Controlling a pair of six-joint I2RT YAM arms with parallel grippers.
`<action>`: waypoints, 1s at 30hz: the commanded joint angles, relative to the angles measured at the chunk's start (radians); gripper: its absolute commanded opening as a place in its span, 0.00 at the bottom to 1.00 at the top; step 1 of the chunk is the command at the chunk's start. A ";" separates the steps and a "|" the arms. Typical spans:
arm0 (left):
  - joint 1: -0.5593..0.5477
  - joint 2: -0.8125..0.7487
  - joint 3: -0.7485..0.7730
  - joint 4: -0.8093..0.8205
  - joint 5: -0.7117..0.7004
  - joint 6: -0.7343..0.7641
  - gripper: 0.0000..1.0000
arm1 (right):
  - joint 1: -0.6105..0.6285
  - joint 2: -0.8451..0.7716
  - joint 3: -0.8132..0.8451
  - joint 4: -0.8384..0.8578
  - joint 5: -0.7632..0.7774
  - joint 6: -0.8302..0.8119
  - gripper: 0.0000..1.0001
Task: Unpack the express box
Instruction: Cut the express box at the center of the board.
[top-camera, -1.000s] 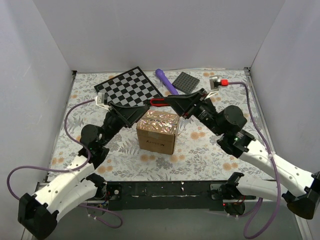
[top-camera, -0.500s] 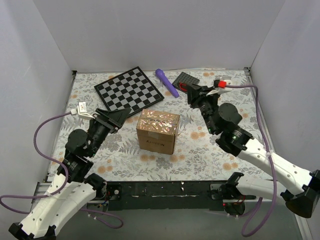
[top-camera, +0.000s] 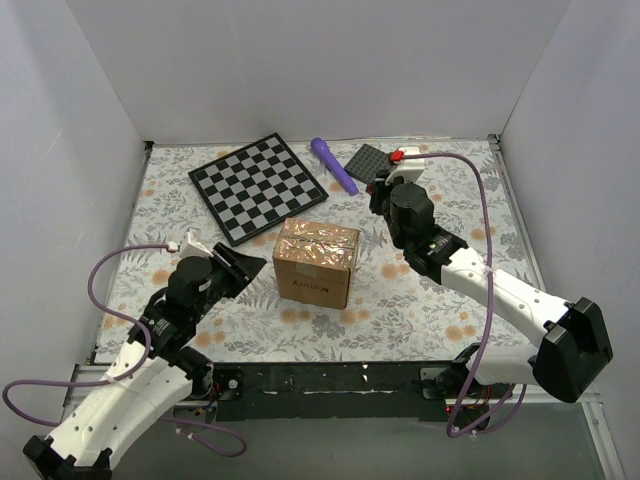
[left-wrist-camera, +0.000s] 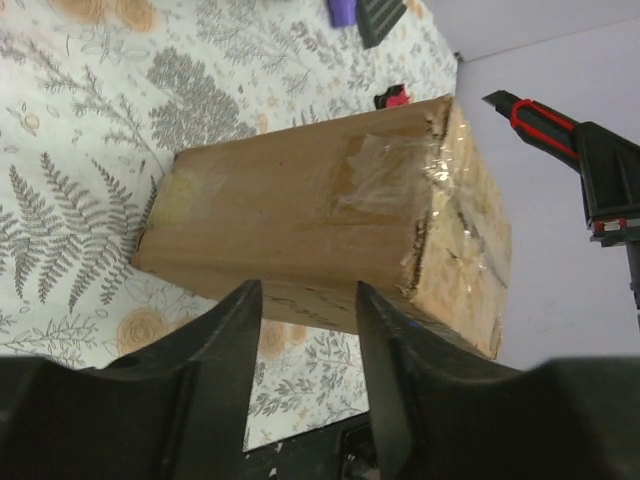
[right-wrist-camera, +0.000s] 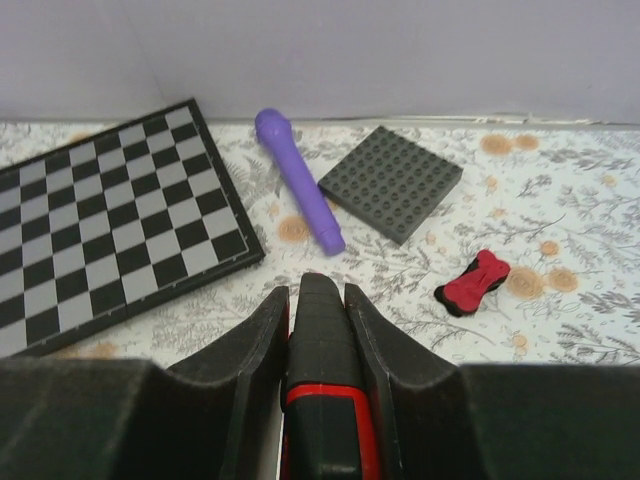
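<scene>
The left gripper (left-wrist-camera: 307, 293) is partly open. Its two dark fingers stand a modest gap apart with nothing between them, and they touch nothing. The express box (left-wrist-camera: 320, 230) lies straight ahead of these fingers, just beyond their tips. In the top view a thin strip of the floral cloth (top-camera: 420, 310) shows between the gripper and the box's side. The box sits on the cloth with its flaps shut and shiny tape across the top. A small printed mark is on the side facing the arm bases.

The right gripper (right-wrist-camera: 316, 296) is clamped on a black-and-red cutter (right-wrist-camera: 322, 350). Its fingers press both sides of the handle, and the dark tip pokes out just past them. The box does not appear in the right wrist view. From above, it lies behind this gripper, closer to the arm bases and off toward the left arm, well apart from the fingers.

Ahead of the right gripper lie a purple cylinder (right-wrist-camera: 298, 180) and a dark grey studded plate (right-wrist-camera: 392, 182). A chessboard (right-wrist-camera: 110, 220) is ahead to its left, and a small red piece (right-wrist-camera: 472, 282) lies near on its right.
</scene>
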 joint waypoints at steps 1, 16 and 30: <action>0.001 0.086 -0.012 0.048 0.073 0.000 0.48 | 0.003 0.014 0.008 0.011 -0.076 0.047 0.01; 0.002 0.249 -0.009 0.272 0.184 0.083 0.78 | 0.049 -0.075 -0.144 -0.061 -0.179 0.183 0.01; 0.002 0.297 0.084 0.260 0.122 0.164 0.83 | 0.141 -0.185 -0.190 -0.120 -0.082 0.225 0.01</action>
